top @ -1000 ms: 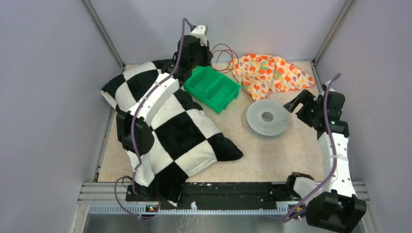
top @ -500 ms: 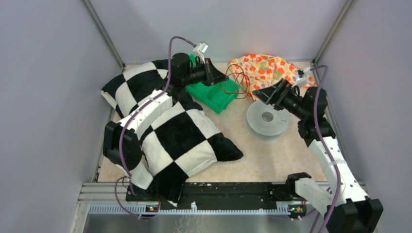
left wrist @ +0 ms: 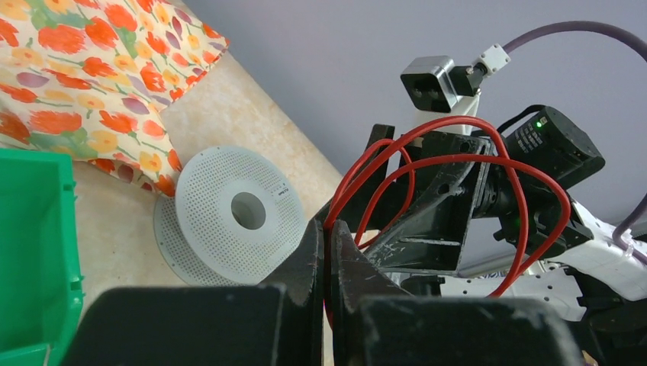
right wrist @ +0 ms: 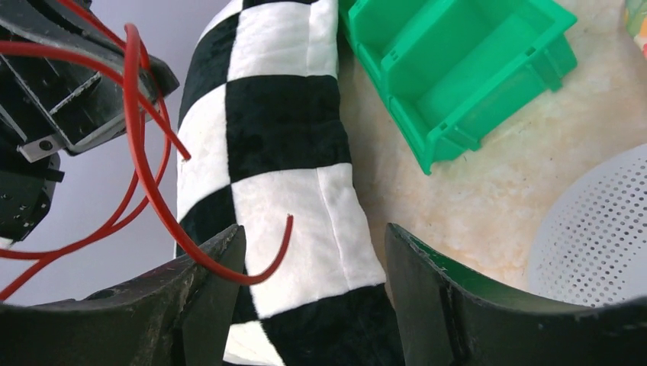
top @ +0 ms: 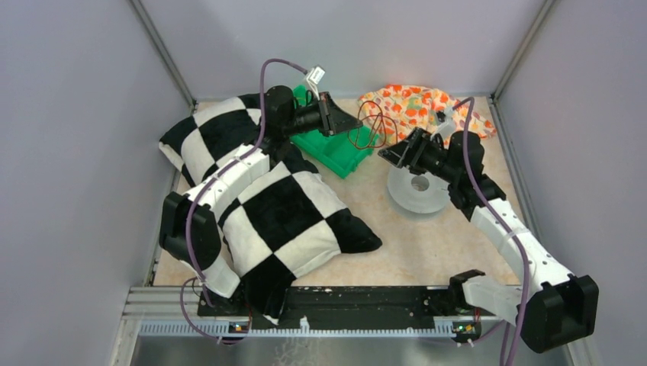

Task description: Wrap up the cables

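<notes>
My left gripper (top: 352, 122) is shut on the thin red cable (top: 369, 130), whose loose loops hang in the air above the green bin's right end. In the left wrist view the cable (left wrist: 488, 164) rises from between the closed fingers (left wrist: 311, 248). My right gripper (top: 389, 155) is open and faces the loops from the right, just above the white spool (top: 416, 191). In the right wrist view a free cable end (right wrist: 267, 263) curls between my open fingers (right wrist: 210, 278), with one loop crossing the left finger's tip.
A green two-compartment bin (top: 336, 145) sits mid-back. A black-and-white checkered pillow (top: 282, 206) covers the left half under the left arm. An orange floral cloth (top: 416, 107) lies at the back right. Grey walls enclose the table.
My right arm has swung left from the right side to the hanging loops. My left gripper brought the cable forward and right from the back wall, then held nearly still.
</notes>
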Controlling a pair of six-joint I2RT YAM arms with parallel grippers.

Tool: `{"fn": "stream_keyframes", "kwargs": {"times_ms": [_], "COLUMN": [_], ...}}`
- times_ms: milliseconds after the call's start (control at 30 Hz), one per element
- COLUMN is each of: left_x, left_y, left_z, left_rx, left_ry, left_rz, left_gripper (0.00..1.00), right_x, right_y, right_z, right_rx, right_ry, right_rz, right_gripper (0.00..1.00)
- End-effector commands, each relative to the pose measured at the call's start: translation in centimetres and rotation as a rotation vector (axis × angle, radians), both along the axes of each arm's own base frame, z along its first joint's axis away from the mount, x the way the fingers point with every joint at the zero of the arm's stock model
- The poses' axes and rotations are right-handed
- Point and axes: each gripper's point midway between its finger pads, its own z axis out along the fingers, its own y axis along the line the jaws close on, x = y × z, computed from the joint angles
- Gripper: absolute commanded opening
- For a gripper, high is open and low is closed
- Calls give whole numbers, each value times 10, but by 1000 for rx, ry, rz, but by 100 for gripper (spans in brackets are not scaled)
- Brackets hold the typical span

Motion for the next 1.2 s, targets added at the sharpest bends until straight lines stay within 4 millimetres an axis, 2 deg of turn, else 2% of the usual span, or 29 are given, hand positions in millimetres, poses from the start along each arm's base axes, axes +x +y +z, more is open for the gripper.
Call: {"fn": "stream_keyframes", "kwargs": {"times_ms": [0, 67, 100, 133, 167, 200, 233, 267, 333, 367, 400, 433, 467, 533, 600, 667, 700, 767, 867, 933, 1067, 1100, 1167], "left_x": [-13, -13, -14, -14, -15, -15, -13, -8, 7, 15, 23, 31, 38, 47, 50, 46, 43, 36, 27, 20, 0, -6, -20], "left_y": [4, 3, 2, 2, 2, 2, 3, 5, 18, 29, 43, 61, 79, 114, 135, 140, 138, 131, 118, 106, 82, 78, 68], "left_z": [23, 19, 17, 16, 15, 15, 13, 11, 4, 1, 2, 5, 9, 20, 33, 43, 43, 41, 39, 42, 57, 60, 68], "left_rx": [-35, -37, -36, -35, -35, -35, -29, -13, 41, 67, 84, 90, 86, 67, 68, 72, 70, 66, 95, 120, 120, 112, 88], "left_ry": [-64, -53, -46, -41, -40, -41, -40, -27, 4, 18, 22, 23, 19, 3, -36, -73, -74, -67, -93, -130, -228, -252, -305], "left_rz": [-36, -45, -53, -57, -60, -57, -45, -24, 40, 81, 127, 183, 235, 343, 428, 444, 427, 380, 334, 304, 203, 177, 116], "left_gripper": [0, 0, 0, 0, 0, 0, 0, 12, 62, 76, 83, 85, 85, 84, 83, 82, 82, 81, 81, 81, 81, 81, 81], "right_x": [11, 14, 16, 17, 18, 19, 20, 21, 25, 27, 25, 24, 21, 16, 15, 15, 16, 18, 17, 14, -10, -16, -19], "right_y": [3, 4, 5, 5, 4, 2, -3, -11, -42, -66, -83, -107, -122, -139, -152, -160, -160, -152, -134, -123, -97, -91, -84], "right_z": [38, 39, 44, 46, 48, 48, 45, 41, 38, 44, 48, 54, 62, 70, 59, 41, 40, 57, 105, 143, 219, 230, 229], "right_rx": [6, 12, 21, 27, 31, 27, 3, -36, -157, -213, -251, -273, -286, -338, -432, -509, -516, -481, -393, -340, -201, -167, -125], "right_ry": [-117, -110, -124, -127, -129, -126, -114, -94, -67, -70, -68, -66, -75, -97, -74, -5, 3, -49, -167, -242, -443, -489, -497], "right_rz": [-5, -6, -7, -11, -19, -31, -58, -98, -241, -338, -388, -447, -479, -512, -535, -537, -534, -508, -448, -408, -299, -271, -235], "right_gripper": [67, 64, 59, 48, 28, 3, 0, 0, 0, 0, 0, 0, 0, 0, 0, 0, 0, 0, 0, 0, 0, 0, 0]}}
